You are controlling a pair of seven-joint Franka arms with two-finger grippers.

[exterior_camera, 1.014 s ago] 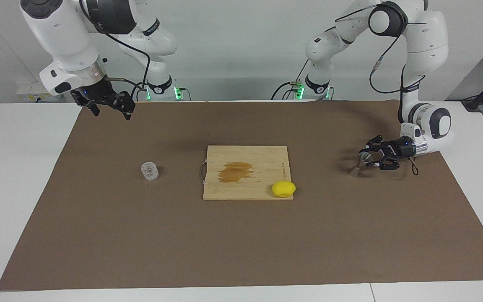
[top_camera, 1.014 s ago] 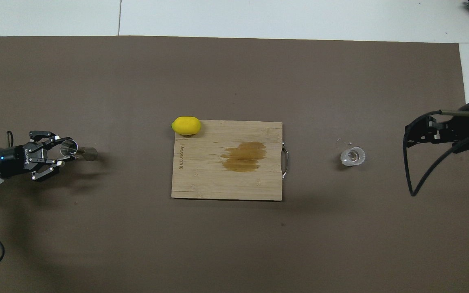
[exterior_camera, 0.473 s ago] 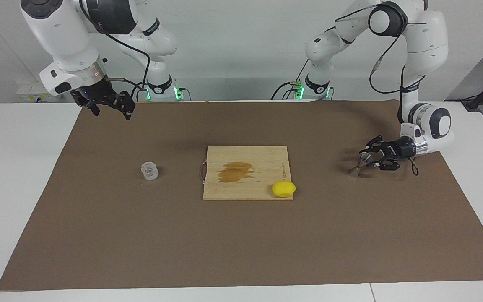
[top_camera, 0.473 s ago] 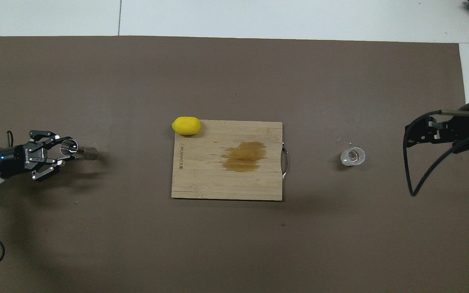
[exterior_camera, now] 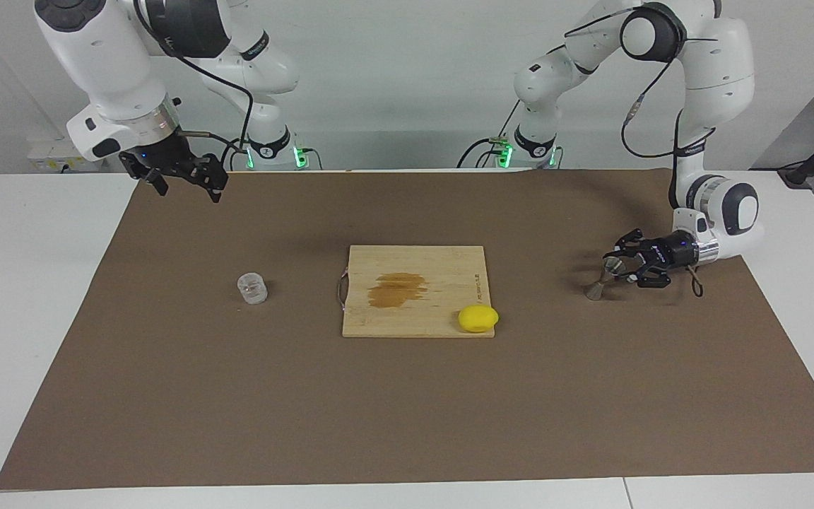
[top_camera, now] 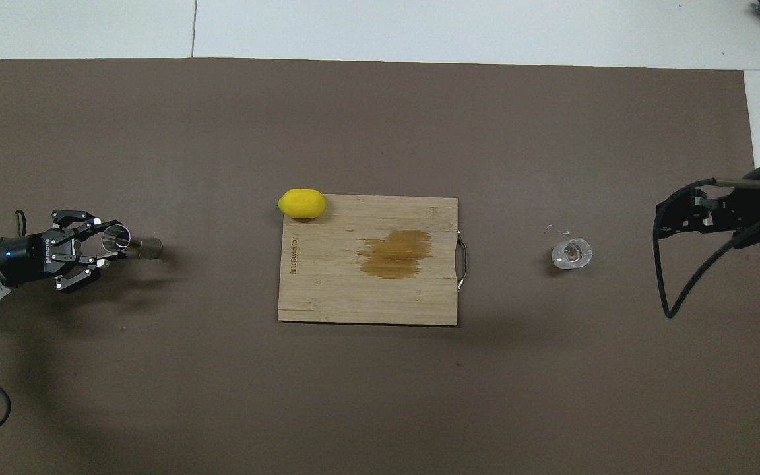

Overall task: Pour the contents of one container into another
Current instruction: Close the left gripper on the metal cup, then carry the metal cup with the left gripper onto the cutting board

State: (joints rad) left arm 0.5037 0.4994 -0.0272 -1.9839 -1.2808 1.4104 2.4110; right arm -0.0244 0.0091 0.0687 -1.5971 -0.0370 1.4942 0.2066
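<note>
Two arms work this table, and there is one of each thing on the brown mat (exterior_camera: pixel 167 396): one glass cup, one cutting board, one lemon, one jigger.

Taking the facing view from its left edge across: the right gripper (exterior_camera: pixel 182 184) hangs in the air near the mat's short edge, at the right arm's end, its two fingers spread wide and holding nothing. The right arm waits there.

Next comes the glass cup (exterior_camera: pixel 252 288), upright on the mat, well apart from that gripper and near the board's handle end.

The wooden cutting board (exterior_camera: pixel 442 261) lies mid-table with one brown stain (exterior_camera: pixel 397 290) on it. The yellow lemon (exterior_camera: pixel 478 318) sits at the board's corner farthest from the robots, toward the left arm's end.

Last, at the left arm's end, the left gripper (exterior_camera: pixel 617 267) is low over the mat, turned sideways, its fingers pinched on the upper cone of the metal jigger (exterior_camera: pixel 603 279). The jigger leans; its lower cone seems to touch the mat, though that is hard to make out
</note>
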